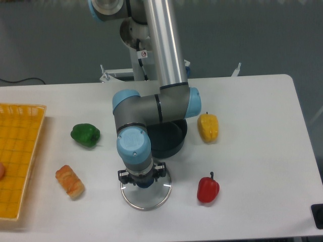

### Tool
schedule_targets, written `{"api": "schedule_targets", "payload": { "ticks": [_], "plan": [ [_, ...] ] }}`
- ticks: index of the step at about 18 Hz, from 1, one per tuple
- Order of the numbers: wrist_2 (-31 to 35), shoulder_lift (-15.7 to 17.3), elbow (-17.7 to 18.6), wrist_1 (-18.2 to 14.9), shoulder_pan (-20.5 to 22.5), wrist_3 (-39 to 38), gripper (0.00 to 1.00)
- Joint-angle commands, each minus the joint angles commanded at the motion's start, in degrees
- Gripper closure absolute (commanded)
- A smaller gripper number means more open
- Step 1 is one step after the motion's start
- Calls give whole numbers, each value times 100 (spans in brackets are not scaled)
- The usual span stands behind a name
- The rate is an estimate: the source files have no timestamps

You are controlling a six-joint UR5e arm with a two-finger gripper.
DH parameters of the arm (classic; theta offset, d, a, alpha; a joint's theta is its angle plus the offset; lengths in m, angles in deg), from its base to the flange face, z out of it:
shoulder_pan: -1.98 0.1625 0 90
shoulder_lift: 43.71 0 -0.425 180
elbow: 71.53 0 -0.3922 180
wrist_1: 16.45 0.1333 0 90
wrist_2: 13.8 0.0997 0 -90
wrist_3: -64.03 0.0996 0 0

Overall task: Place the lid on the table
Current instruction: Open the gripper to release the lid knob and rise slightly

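Claw [145, 182] is at the dark knob of the lid [146, 194], fingers open around it. Lid lies low on the counter [252, 111], just in front of the pot [169, 138]. Set-down looks nearly finished; next comes lifting straight up.

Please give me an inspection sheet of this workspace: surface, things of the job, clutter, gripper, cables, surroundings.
Surface: white table, no spills seen.
Job's things: glass lid low over or on the table, in front of the dark pot; contact cannot be told.
Clutter: green pepper, yellow pepper, red pepper, bread piece, yellow tray at the left edge.
Grippers: gripper at the lid's knob; fingers open around it.
Cables: dark cable behind the table, far left.
Surroundings: grey wall; arm base behind the table.
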Motion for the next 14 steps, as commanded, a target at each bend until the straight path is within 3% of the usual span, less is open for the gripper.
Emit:
{"api": "schedule_targets", "payload": {
  "ticks": [3, 14],
  "plan": [
    [9, 0, 0, 0, -9, 52, 0],
    [211, 316, -131, 9, -9, 184, 0]
  ]
}}
